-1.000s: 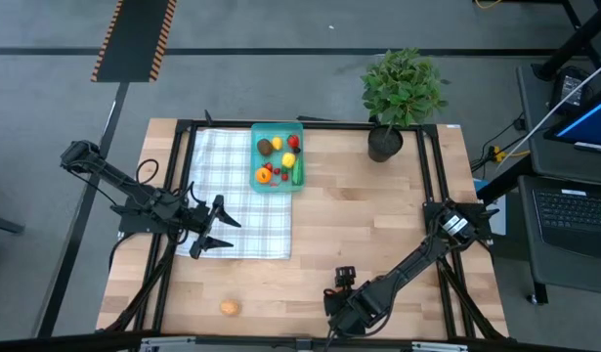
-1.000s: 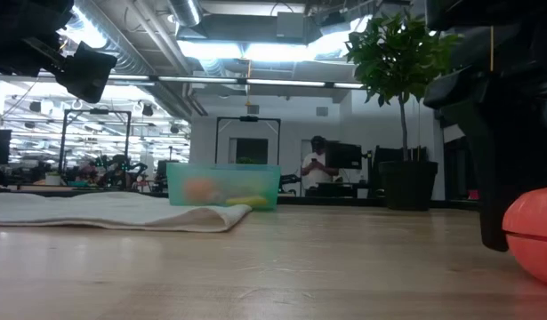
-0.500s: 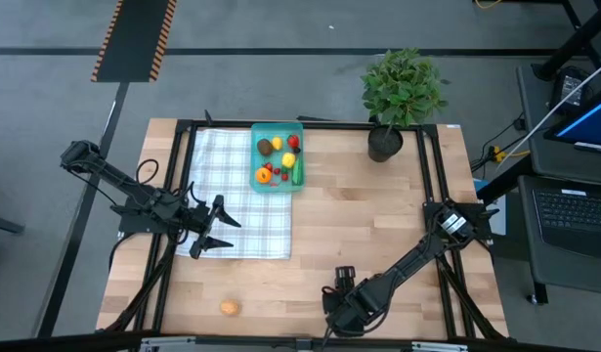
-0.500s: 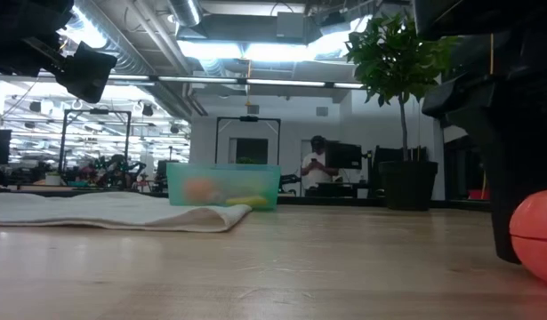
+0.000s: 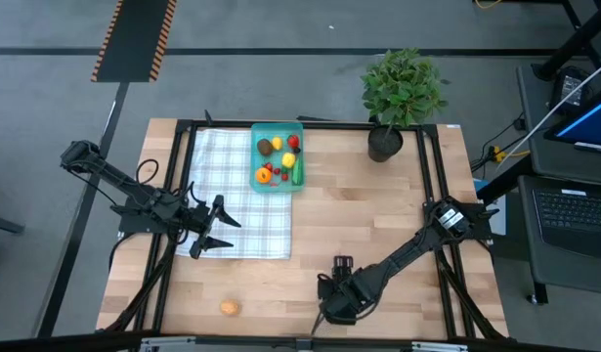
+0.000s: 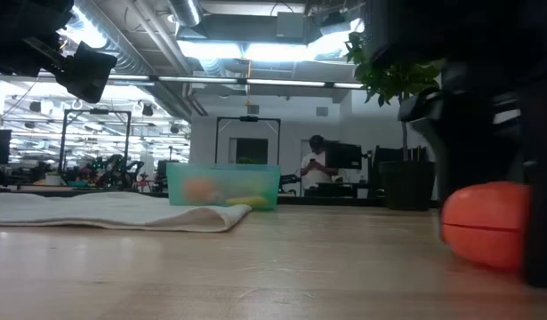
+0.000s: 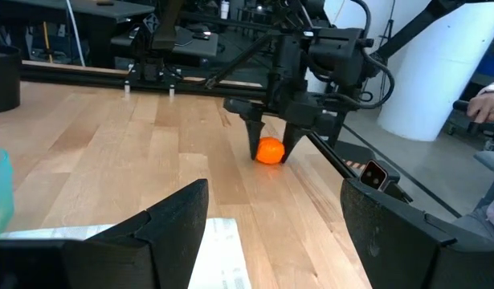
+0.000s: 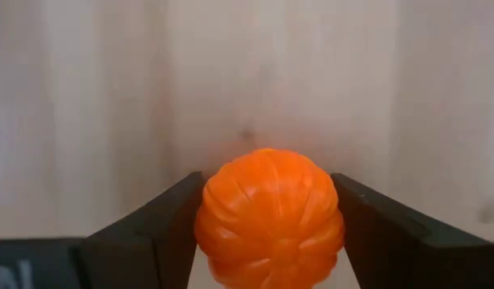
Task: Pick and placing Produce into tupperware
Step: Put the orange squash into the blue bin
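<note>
left gripper: parked over the near edge of the white checked cloth, fingers spread, nothing between them. Looks the same as 1 second ago, so we're calling this arm idle.

stray piece: 1 small tan produce item sits alone on the wooden table near the front edge, well apart from both grippers. We can't tell exactly what it is.

tupperware: teal container at the back of the table, touching the cloth's far right corner. We count roughly 10 or more pieces already in it: yellow, red, orange, brown and 1 green long one.

right gripper: this is where the change is. It has slid left along the front of the table over the last second, and the fingers have come in on the orange pumpkin-like piece.

grip: in the right wrist view both dark pads press against the ribbed sides of the orange piece, so we'd say it's clamped.

height: in the low view the orange piece seems just clear of the wood, but we can't be sure it's lifted.

potted plant: back right corner, not part of the job.

what it means: we reckon the pick is done, and the carry to the tupperware comes next, diagonally across to the back. After that, 1 stray piece is left.
</note>
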